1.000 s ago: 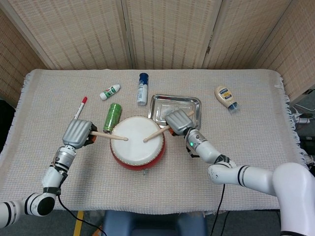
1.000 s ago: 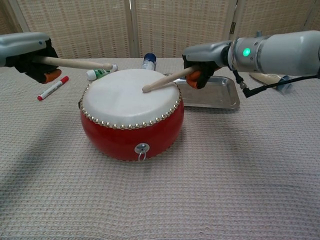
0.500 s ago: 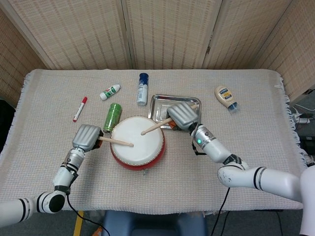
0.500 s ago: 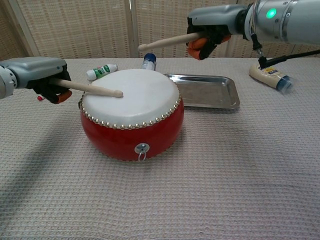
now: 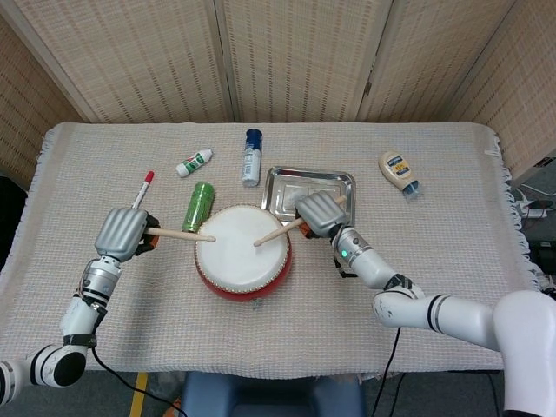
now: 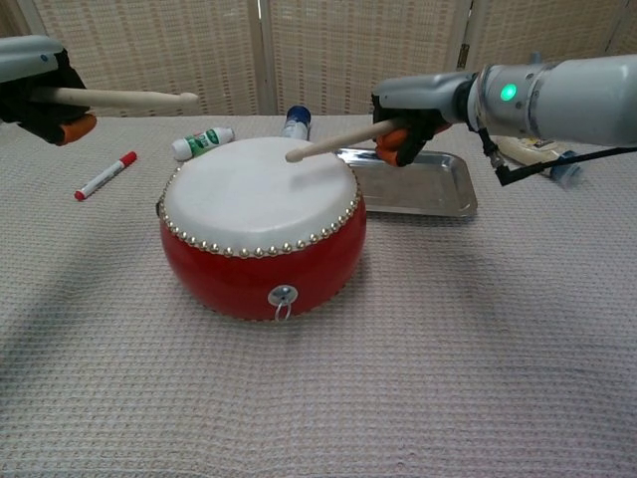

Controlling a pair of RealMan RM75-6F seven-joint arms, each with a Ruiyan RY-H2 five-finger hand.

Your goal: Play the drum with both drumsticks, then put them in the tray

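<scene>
A red drum (image 5: pixel 241 251) (image 6: pixel 262 225) with a white skin stands at the table's middle. My left hand (image 5: pixel 123 233) (image 6: pixel 38 88) grips a wooden drumstick (image 5: pixel 182 234) (image 6: pixel 124 98), raised above and to the left of the drum. My right hand (image 5: pixel 320 215) (image 6: pixel 418 112) holds the other drumstick (image 5: pixel 276 233) (image 6: pixel 338 141), its tip just over the skin's far right part. The steel tray (image 5: pixel 309 192) (image 6: pixel 408 183) lies behind my right hand, with nothing seen in it.
A green can (image 5: pixel 198 207), a red marker (image 5: pixel 142 190) (image 6: pixel 104 175), a small white bottle (image 5: pixel 194 162) (image 6: pixel 202 142) and a blue-capped bottle (image 5: pixel 252 156) (image 6: pixel 295 121) lie behind the drum. A mayonnaise bottle (image 5: pixel 398 171) (image 6: pixel 540 157) lies at the far right.
My left hand has lifted its stick off the skin, up and to the left. My right hand has swung its stick down from high to just over the skin.
</scene>
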